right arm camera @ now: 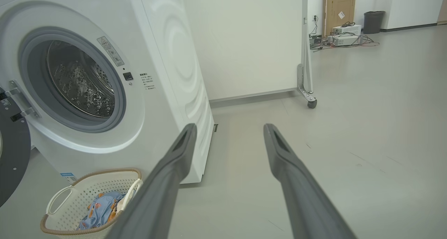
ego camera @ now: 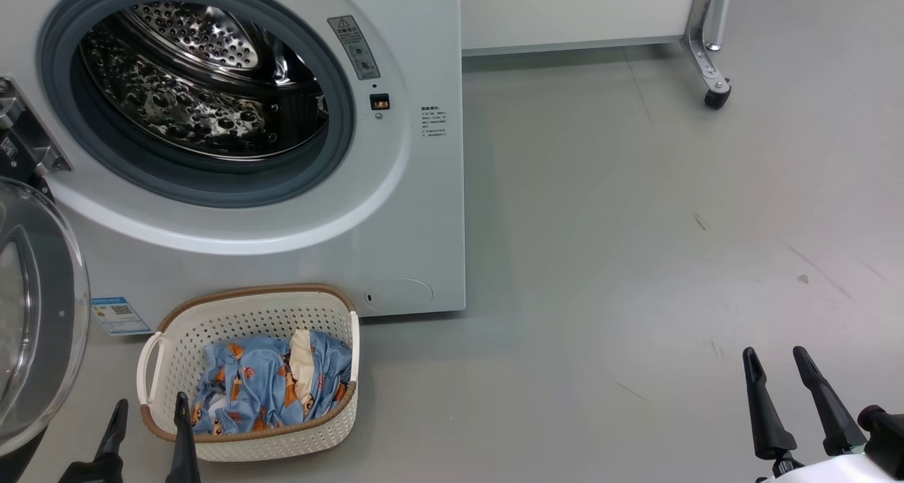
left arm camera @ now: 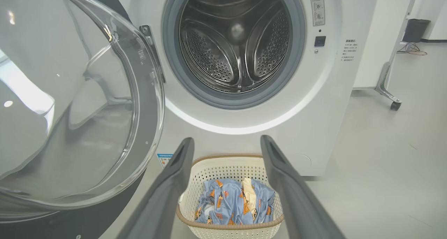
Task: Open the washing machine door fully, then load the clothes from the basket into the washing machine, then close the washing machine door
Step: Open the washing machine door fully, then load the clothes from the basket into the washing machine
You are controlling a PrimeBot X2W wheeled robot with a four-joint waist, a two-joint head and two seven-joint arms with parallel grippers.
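Note:
The white washing machine (ego camera: pixel 417 207) stands with its steel drum (ego camera: pixel 205 80) exposed. Its door (ego camera: pixel 35 313) is swung open to the left, glass bowl bulging out (left arm camera: pixel 70 102). On the floor in front sits the cream basket (ego camera: pixel 247 313) with a brown rim, holding the light blue printed clothes (ego camera: pixel 268 384). My left gripper (ego camera: pixel 152 405) is open at the basket's near left corner, nothing between its fingers; the left wrist view frames the basket (left arm camera: pixel 227 165) and clothes (left arm camera: pixel 234 200) between them. My right gripper (ego camera: pixel 777 359) is open over bare floor, far right of the basket (right arm camera: pixel 90 193).
A white panel on a wheeled metal leg (ego camera: pixel 710 66) stands behind the machine at the right. A cardboard box (right arm camera: pixel 338 8), a dark bin (right arm camera: pixel 373 20) and cables lie far off by the wall. Grey floor (ego camera: pixel 635 257) stretches to the right of the machine.

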